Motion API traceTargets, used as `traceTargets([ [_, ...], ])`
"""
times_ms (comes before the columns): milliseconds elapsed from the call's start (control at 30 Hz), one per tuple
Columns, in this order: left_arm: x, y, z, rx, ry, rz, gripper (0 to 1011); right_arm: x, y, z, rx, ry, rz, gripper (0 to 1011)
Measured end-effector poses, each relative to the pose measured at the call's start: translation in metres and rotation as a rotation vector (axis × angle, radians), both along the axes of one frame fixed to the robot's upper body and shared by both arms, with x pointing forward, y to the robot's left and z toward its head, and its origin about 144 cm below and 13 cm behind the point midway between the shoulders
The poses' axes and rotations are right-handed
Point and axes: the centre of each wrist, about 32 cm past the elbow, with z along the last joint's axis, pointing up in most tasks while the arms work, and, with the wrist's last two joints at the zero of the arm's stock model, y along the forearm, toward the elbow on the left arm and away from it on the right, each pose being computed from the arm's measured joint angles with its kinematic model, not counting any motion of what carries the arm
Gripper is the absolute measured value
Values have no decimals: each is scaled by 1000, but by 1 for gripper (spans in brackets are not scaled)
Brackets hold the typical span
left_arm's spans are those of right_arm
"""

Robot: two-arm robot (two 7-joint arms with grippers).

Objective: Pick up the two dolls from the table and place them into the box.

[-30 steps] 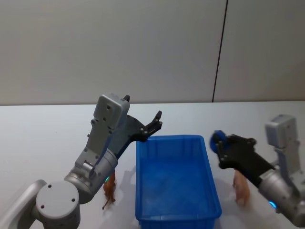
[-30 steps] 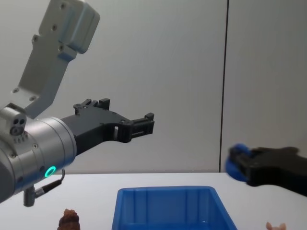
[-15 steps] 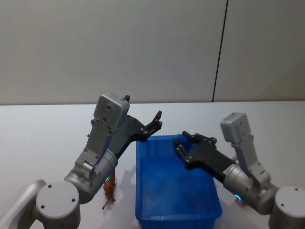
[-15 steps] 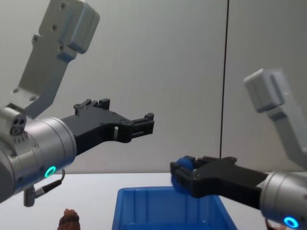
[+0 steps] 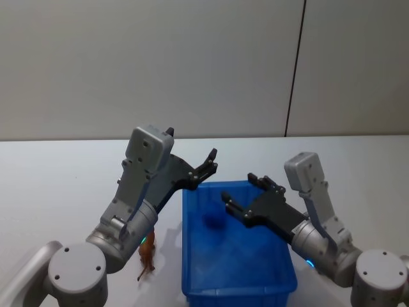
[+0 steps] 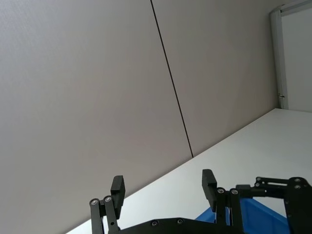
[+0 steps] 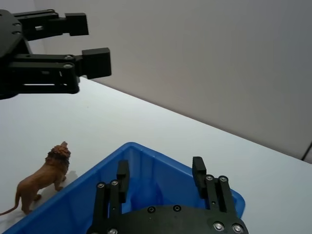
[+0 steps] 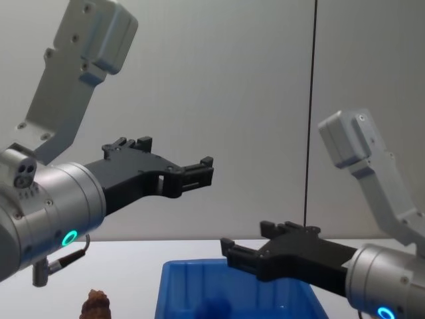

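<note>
The brown lion doll [image 5: 147,258] stands on the white table [image 5: 57,192], just beside the left wall of the blue box [image 5: 238,296]. A small blue lump [image 5: 212,220] shows inside the box, close by the right gripper [image 5: 239,189], which reaches over it with fingers spread and nothing between them. The left gripper [image 5: 211,161] hangs above the box's far left corner, likewise spread wide and empty

Left end effector [image 6: 163,181], jaws apart
</note>
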Motion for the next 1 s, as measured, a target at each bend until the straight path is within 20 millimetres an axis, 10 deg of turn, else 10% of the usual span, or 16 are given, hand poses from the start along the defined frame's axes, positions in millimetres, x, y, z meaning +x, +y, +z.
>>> traceTargets([
  [333,0,0,0,0,0,0,1001,-17,-4,1,-14,3,-112,1000],
  [1000,0,0,0,0,0,0,1001,-63,-24,6,-54,33,-411,1001],
])
